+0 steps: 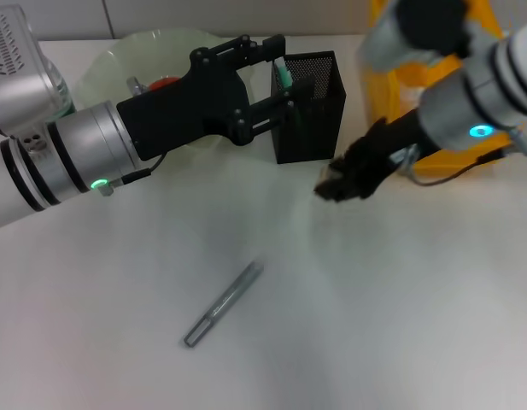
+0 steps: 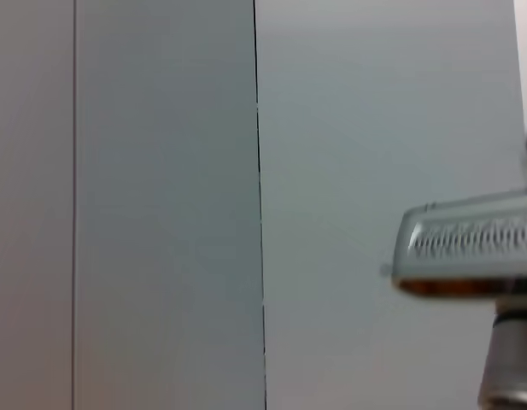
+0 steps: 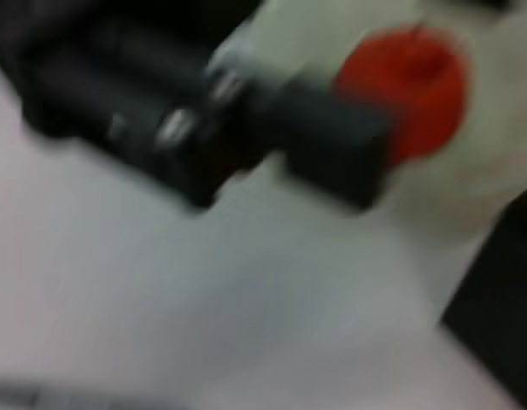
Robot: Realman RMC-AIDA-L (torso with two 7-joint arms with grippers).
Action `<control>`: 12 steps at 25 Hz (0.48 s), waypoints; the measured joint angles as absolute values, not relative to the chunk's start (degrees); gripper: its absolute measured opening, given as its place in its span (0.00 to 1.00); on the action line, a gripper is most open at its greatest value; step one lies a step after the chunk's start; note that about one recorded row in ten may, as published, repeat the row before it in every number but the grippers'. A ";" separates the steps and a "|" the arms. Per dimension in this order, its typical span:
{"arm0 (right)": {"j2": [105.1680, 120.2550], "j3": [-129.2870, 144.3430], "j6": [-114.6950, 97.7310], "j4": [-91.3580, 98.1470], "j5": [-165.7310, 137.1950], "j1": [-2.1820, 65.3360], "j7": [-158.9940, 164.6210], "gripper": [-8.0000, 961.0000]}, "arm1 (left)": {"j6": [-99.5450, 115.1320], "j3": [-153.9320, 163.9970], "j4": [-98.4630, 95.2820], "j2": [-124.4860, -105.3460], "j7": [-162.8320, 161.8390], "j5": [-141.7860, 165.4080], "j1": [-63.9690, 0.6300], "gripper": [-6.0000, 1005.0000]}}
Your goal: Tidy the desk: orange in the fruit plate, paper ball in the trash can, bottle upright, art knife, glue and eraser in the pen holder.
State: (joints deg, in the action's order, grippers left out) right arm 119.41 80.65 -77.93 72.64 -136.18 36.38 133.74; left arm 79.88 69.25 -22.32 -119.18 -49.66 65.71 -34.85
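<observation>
Head view: art knife [image 1: 283, 72] between the open fingers of my left gripper [image 1: 281, 79], in pen holder [image 1: 307, 107]. Right gripper [image 1: 338, 184] blurred, fingers unreadable. Glue [image 1: 222, 304] lies on desk [image 1: 374, 325]: light, stiff, likely slippery; grasp mid-length.

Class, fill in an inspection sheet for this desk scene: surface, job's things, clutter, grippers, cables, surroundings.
Surface: white desk.
Job's things: glue lying flat on the desk; art knife at the pen holder rim; orange in the fruit plate; trash can behind the right arm.
Clutter: nothing seen.
Grippers: left gripper at the pen holder, open around the art knife; right gripper low over the desk.
Cables: thin black ones at both grippers' wrists.
Surroundings: pale wall behind.
</observation>
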 joint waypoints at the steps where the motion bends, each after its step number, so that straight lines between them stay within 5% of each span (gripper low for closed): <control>1: 119.41 80.65 -77.94 72.64 -136.18 36.38 133.74 0.42 | 79.88 69.25 -22.32 -119.18 -49.66 65.71 -34.85 0.62; 12: 119.39 70.04 -66.68 66.21 -95.71 20.89 103.82 0.42 | 79.83 69.35 -22.63 -119.18 -49.67 64.41 -35.19 0.62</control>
